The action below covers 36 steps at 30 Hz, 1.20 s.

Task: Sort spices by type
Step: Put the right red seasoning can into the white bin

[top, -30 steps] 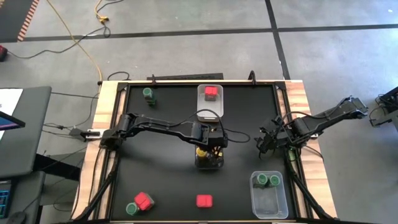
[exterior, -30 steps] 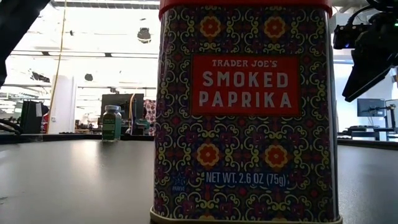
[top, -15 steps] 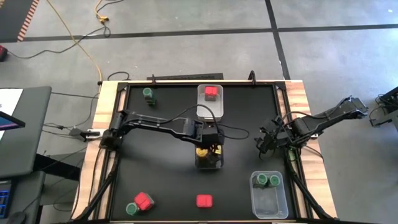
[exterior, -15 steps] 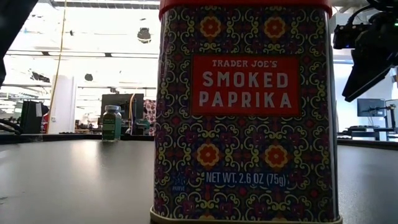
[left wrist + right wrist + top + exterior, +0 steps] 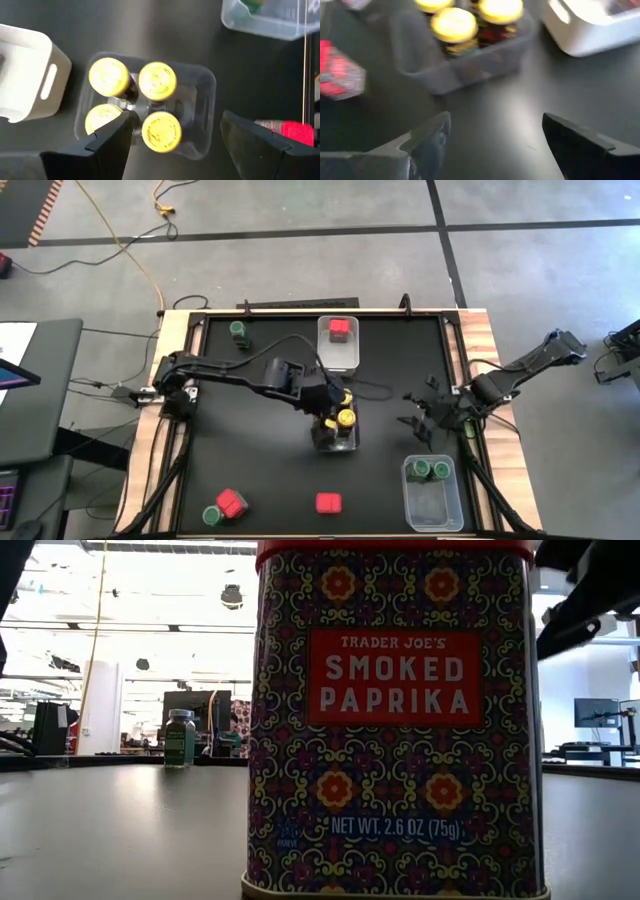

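The left gripper (image 5: 330, 402) hangs over the middle of the black table (image 5: 250, 470), just at the ten o'clock side of a small clear bin (image 5: 336, 435) that sits at the table's centre. In the left wrist view its two dark fingers (image 5: 107, 142) stand wide apart with nothing between them, and below them the clear bin (image 5: 200, 120) holds four yellow-lidded jars (image 5: 159, 80) packed together upright. The right gripper (image 5: 418, 418) is over the table at about three o'clock from that bin, near the right edge; its fingers (image 5: 420, 140) are also spread wide and empty, with the bin of yellow jars (image 5: 454, 25) ahead of it. A white bin (image 5: 338, 343) at twelve o'clock holds a red square-topped tin (image 5: 340, 329). A larger clear bin (image 5: 432, 492) at about four o'clock holds two green-lidded jars (image 5: 431, 470) at its far end. Loose on the table are a green-lidded jar (image 5: 239, 330) at eleven o'clock, a red tin (image 5: 328, 503) at six o'clock, and at seven o'clock a red tin (image 5: 232, 502) touching or just beside a green jar (image 5: 212, 516). In the low view a paprika tin (image 5: 395, 720) stands upright right before the camera.
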Motion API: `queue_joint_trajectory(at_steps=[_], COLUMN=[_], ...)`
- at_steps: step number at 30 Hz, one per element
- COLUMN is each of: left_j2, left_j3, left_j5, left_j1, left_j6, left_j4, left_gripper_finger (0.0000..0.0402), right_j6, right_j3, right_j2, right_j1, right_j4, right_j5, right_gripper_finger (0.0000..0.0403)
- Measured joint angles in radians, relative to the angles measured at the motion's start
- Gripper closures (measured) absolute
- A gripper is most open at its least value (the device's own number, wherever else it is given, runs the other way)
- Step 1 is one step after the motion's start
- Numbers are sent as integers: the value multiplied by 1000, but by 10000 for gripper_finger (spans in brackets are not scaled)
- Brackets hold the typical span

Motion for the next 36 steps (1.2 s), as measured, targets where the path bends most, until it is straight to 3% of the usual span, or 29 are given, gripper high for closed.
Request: queue_joint_trajectory(at_steps=[3,9,18,29,33,36], left_j2=[2,6,2,-62,-163,-261], left_j3=[-19,-187,-240,-270,-424,-601], left_j5=[-15,-70,-278,-372,-382,-381], left_j1=[-34,-125,-284,-387,-433,-462], left_j6=[5,-65,-182,-184,-208,-210], left_j4=[-7,145,211,188,278,452], left_gripper_finger=[111,111,111,111,111,111], right_j6=[-19,30,35,-159,-161,-161], right_j3=[0,1,2,256,372,441], right_j2=[0,0,46,381,497,572], right_j1=[64,197,307,272,246,235], right_j4=[54,58,228,238,194,174], right_j5=[0,-1,2,4,4,3], right_gripper_finger=[73,90,91,91,92,92])
